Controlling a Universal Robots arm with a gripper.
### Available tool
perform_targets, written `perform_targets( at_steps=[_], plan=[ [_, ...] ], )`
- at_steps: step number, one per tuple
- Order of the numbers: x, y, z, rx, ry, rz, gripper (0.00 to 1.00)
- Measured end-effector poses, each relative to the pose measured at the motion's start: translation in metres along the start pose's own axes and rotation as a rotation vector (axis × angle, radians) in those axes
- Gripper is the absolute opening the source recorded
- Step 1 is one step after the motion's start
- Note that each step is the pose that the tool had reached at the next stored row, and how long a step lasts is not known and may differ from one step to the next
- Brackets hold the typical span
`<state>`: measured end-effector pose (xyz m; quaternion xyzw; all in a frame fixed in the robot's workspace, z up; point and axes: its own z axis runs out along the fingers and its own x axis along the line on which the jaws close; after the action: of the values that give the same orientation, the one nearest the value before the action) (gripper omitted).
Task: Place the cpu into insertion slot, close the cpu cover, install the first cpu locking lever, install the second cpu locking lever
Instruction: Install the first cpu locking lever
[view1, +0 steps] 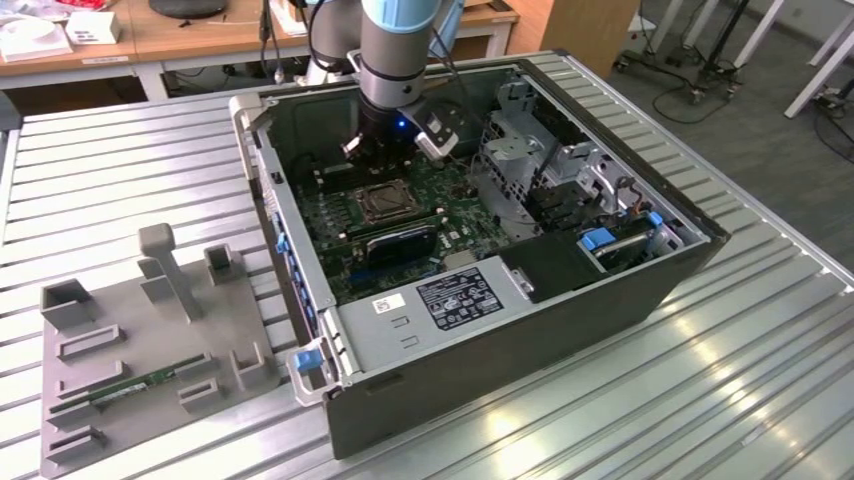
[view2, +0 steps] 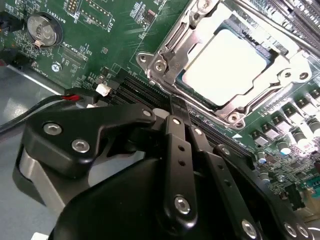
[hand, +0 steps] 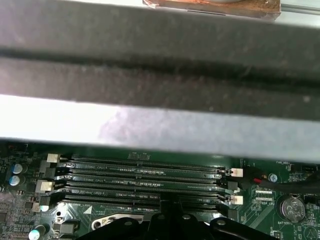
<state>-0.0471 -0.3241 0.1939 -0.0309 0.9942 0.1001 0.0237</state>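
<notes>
While the arm is reaching down into the open computer case (view1: 694, 240), its gripper (view2: 176, 107) is hanging over the green motherboard (view2: 100, 30) just beside the insertion slot (view1: 379, 203), on the side where the long black memory slots (hand: 145, 175) are running. In the second wrist view the fingers (view2: 172, 135) are looking pressed together, pinching nothing, their tip pointing toward the edge of the socket frame. The cpu (view2: 227, 60) is already lying flat in its slot, and the cpu cover (view2: 187, 45) appears to be folded down around it, the pale chip face showing through the cut-out. I cannot tell whether either locking lever is latched yet. So the work seems to be sitting at the lever stage, and doing it well means staying clear of the memory slots, pressing only on the thin lever wire, and keeping the closed tip off the chip's face and off the coin battery (view2: 42, 29) standing well apart.
</notes>
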Motion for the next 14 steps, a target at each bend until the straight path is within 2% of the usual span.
perform_targets(
  at_steps=[5, 14],
  plan=[
    [-0.0001, 0.0003, -0.0019, 0.0003, 0.0000, 0.000, 0.11],
    [-0.0007, 0.0028, -0.0136, -0.0001, 0.0000, 0.000, 0.11]
  ],
)
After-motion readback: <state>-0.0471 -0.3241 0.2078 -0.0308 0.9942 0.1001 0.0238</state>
